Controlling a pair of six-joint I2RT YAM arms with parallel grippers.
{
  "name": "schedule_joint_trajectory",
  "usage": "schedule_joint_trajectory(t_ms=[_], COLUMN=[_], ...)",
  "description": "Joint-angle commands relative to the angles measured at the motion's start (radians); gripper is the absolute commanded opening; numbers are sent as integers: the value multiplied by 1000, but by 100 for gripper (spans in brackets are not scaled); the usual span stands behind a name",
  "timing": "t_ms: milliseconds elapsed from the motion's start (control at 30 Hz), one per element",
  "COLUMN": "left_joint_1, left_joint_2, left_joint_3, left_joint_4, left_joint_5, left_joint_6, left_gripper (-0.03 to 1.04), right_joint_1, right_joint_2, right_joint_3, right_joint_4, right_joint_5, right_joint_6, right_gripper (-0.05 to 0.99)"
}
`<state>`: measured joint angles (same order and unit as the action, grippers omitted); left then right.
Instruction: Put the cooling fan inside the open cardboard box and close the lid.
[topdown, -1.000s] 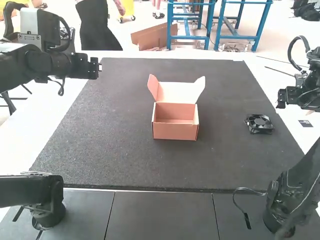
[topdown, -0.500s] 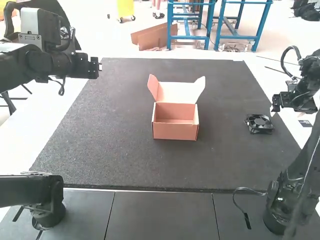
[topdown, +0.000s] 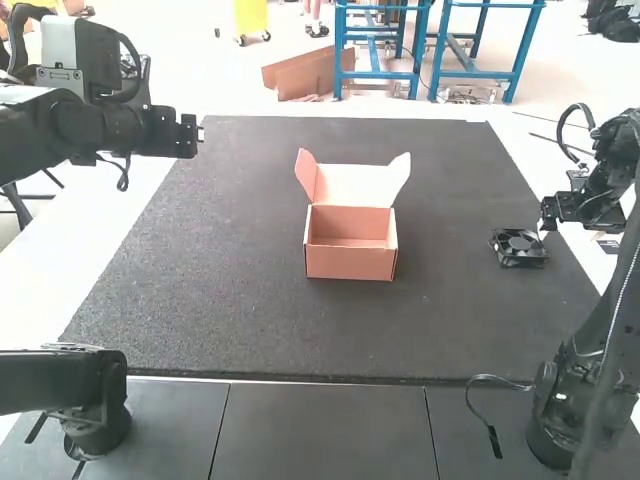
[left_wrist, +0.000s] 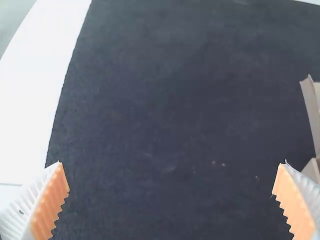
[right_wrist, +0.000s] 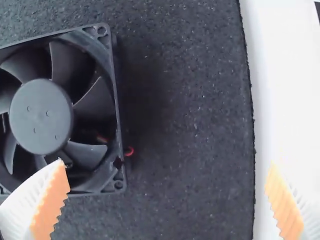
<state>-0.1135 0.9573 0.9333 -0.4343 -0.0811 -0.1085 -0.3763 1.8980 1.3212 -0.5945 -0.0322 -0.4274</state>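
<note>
Right wrist view: right gripper (right_wrist: 162, 197) spread wide, holding nothing, hanging over the cooling fan (right_wrist: 55, 110). One orange pad (right_wrist: 49, 200) overlaps the fan's frame corner in the picture, the other sits out over the white table edge (right_wrist: 285, 75). Contact with the fan cannot be told. Fan is black, lies flat blades up on the black mat (right_wrist: 190, 75), close to the mat's right edge, with a bit of red wire (right_wrist: 129, 151) at its corner. High view: right gripper (topdown: 575, 210) is just beyond and right of the fan (topdown: 519, 246). The cardboard box (topdown: 350, 245) stands mid-mat, well apart from the fan to its left, with bare mat (topdown: 200, 260) between them. Its lid (topdown: 355, 180) is up at the back with side flaps out, and the inside shows bare. Left gripper (topdown: 185, 135) hangs at the mat's far left corner, well apart from the box. Left wrist view: left gripper (left_wrist: 170, 200) is also wide open with nothing in it, mat (left_wrist: 175, 100) beneath and a sliver of the box flap (left_wrist: 312, 100) at the side. White table (topdown: 60, 260) borders the mat.
</note>
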Motion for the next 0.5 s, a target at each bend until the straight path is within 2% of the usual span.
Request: schedule_joint_trajectory(t_ms=[0, 333, 467], left_joint_1=[-2, -2, -2], left_joint_2=[0, 0, 1], left_joint_3=[47, 47, 48], left_joint_4=[2, 0, -1], left_joint_5=[7, 9, 9], left_joint_6=[12, 10, 10], left_gripper=[97, 97, 97], right_joint_1=[-4, -4, -4], right_joint_2=[13, 56, 79], right_joint_3=[29, 32, 39], right_joint_4=[10, 96, 94], right_joint_5=[21, 34, 34], right_joint_6=[-10, -11, -8], right_gripper=[90, 89, 89])
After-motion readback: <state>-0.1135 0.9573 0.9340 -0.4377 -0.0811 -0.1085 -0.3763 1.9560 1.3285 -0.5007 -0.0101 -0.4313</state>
